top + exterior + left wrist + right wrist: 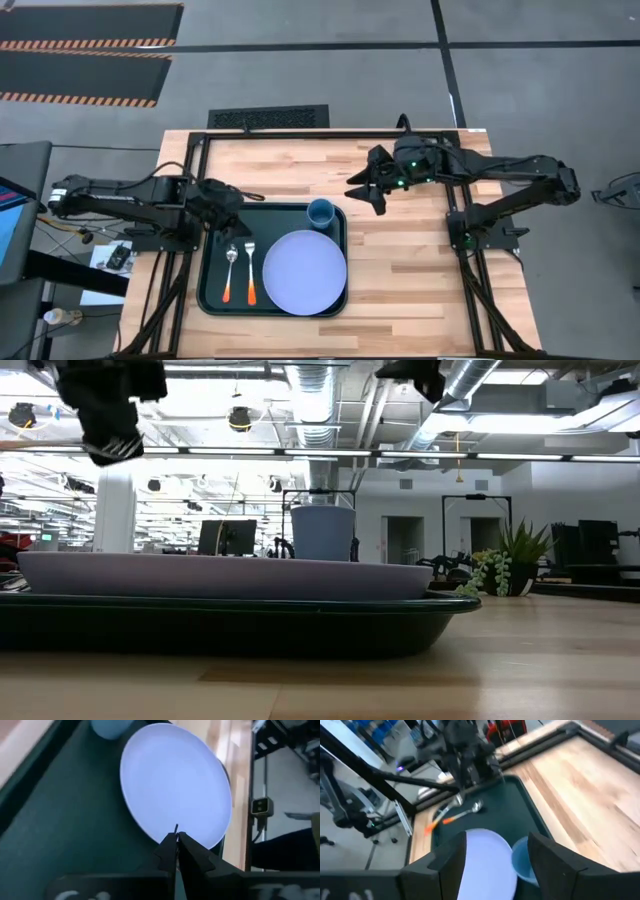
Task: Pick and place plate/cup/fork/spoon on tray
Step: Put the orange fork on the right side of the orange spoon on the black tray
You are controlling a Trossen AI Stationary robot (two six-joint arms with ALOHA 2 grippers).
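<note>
The dark tray (212, 290) lies at the table's near left. The lavender plate (305, 272) lies flat on its right half. The blue cup (321, 213) stands upright in the tray's far right corner. The spoon (229, 270) and the fork (250, 270) lie side by side on the tray's left half, with their orange handles toward the near edge. My left gripper (236, 205) is shut and empty above the tray's far left corner; it also shows in the left wrist view (176, 840). My right gripper (374, 196) is open and empty above bare table, right of the cup; it also shows in the right wrist view (497, 862).
Bare wooden tabletop (420, 270) stretches right of the tray. A black frame rail (330, 134) runs along the table's far edge, and the arm bases stand at the left and right sides. In the low view the tray's rim (230, 615) fills the foreground.
</note>
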